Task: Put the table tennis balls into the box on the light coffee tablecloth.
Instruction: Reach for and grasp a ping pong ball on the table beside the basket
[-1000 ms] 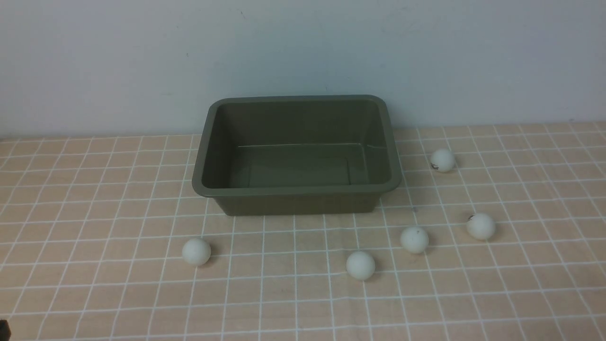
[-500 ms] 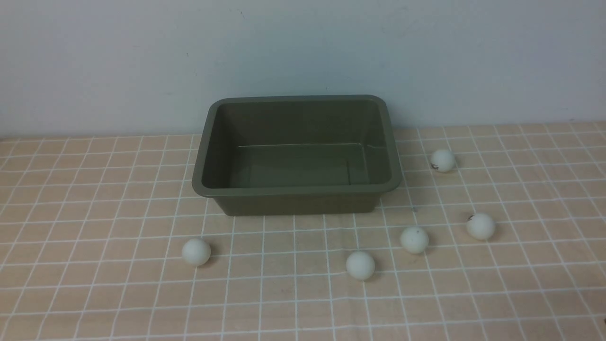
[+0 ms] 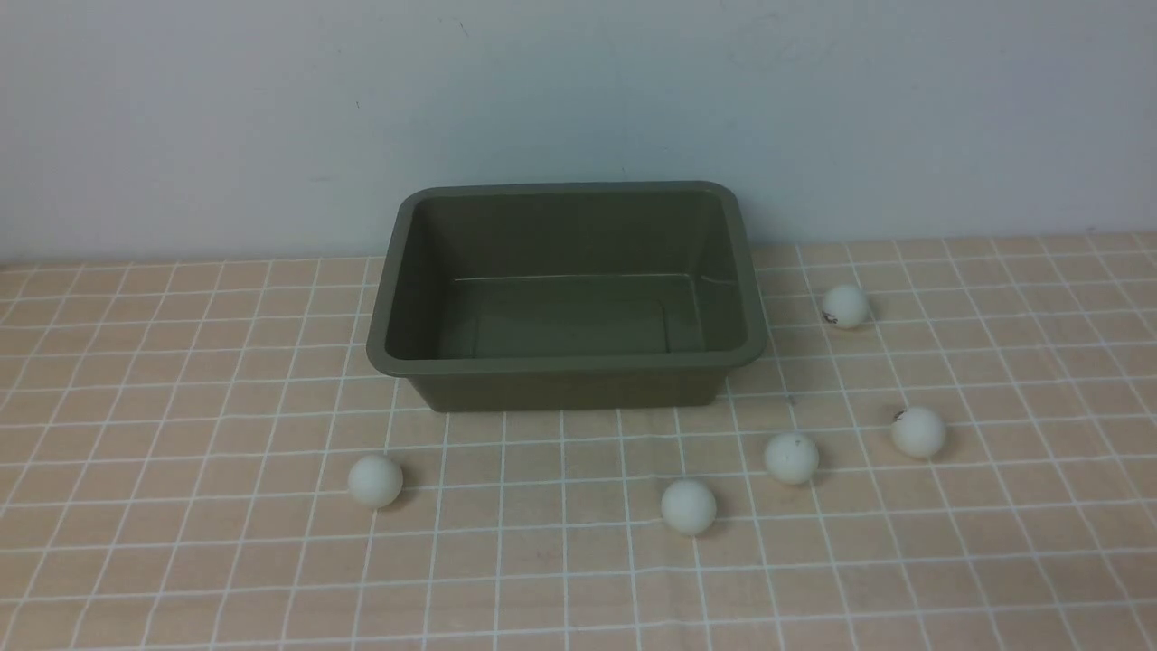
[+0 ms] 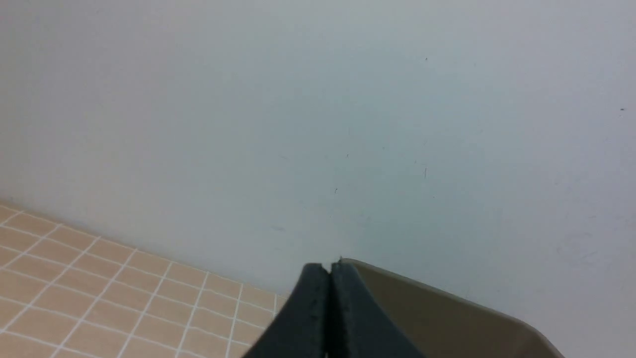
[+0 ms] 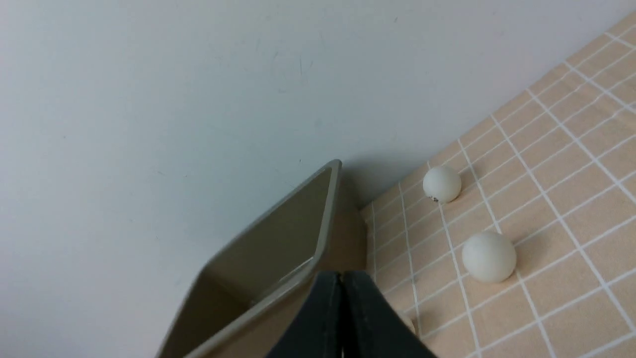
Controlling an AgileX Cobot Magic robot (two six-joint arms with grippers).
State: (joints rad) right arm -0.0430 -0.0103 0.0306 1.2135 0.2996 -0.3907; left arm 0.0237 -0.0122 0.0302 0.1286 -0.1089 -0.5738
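Five white table tennis balls lie loose on the light coffee tablecloth (image 3: 560,592), all outside the box (image 3: 567,389). Box: olive-green, rectangular, upright, empty, at the back of the cloth near the pale wall (image 3: 578,90). One ball (image 3: 375,480) sits alone, front left of the box. Other four: one front ball (image 3: 689,507), nearest the camera; a second ball (image 3: 792,457) near it, slightly farther right and back; a third ball (image 3: 919,432) right of that, dark print on its side; a back ball (image 3: 845,306) right of the box, also printed. Balls all apart, none touching the box. Left fingers (image 4: 330,271): shut, tips together, holding nothing. Right fingers (image 5: 342,278): same, shut, nothing held. Both wrist views show part of the box beyond the fingers.
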